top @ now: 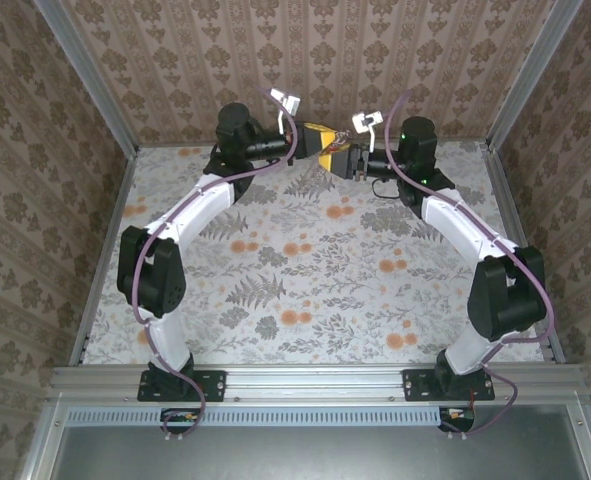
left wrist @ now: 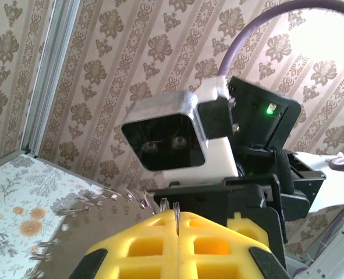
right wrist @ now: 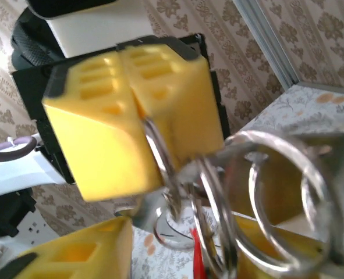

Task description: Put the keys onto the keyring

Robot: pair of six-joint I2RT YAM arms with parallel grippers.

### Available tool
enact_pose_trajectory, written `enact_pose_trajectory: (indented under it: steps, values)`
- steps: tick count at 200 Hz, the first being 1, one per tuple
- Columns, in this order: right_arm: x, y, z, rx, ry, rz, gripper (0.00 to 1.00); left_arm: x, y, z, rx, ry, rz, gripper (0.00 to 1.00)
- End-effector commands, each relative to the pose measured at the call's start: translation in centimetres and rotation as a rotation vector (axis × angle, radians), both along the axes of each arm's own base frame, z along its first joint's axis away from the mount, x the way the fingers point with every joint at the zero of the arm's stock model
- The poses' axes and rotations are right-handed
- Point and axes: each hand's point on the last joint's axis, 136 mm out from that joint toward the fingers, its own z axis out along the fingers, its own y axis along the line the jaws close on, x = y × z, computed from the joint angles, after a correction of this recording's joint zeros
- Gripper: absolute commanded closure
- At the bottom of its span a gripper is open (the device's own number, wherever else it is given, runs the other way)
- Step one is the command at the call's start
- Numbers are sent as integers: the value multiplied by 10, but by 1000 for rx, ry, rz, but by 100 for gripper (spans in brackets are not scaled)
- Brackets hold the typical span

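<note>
Keyring handoff, mid-air at the far end of the table. Left gripper fully closed; a thin wire of the keyring is pinched in the seam between its yellow pads, which fixes the hoop in space so the other arm has something rigid to work against. Right gripper faces it nose to nose; its fingers stand part way apart, with the bunched wire loops and the key (small, red head) in the gap between them; I can't see a firm pinch on either, so I'd call it loose. In the left wrist view the hoop's fringe of small metal bits fans out to the left of the pads, hanging free. My read: threading step, key at the ring but not confirmed on it. Risk: the hoop may pivot in that thin pinch; loops overlap, so it's hard to tell which wire is which.
</note>
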Motion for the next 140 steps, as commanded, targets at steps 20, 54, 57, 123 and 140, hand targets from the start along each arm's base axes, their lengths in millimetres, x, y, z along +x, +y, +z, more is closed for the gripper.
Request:
enact_pose_trajectory:
  steps: [20,54,57,123,140]
  values:
    - [-15,-34,18,9,-39,-85,47,-15,5,36,-82,-83,-22,100]
    - [-23,-55,27,13,-64,-156,46,-13,5,39,-95,-83,-28,100]
    - [-23,-57,28,13,-67,-162,46,-13,5,39,-95,-83,-29,100]
    - [-12,-59,44,74,-116,-192,47,-9,7,50,-157,-60,-9,100]
    - [-6,-59,47,96,-126,-195,47,-7,8,53,-182,-51,2,100]
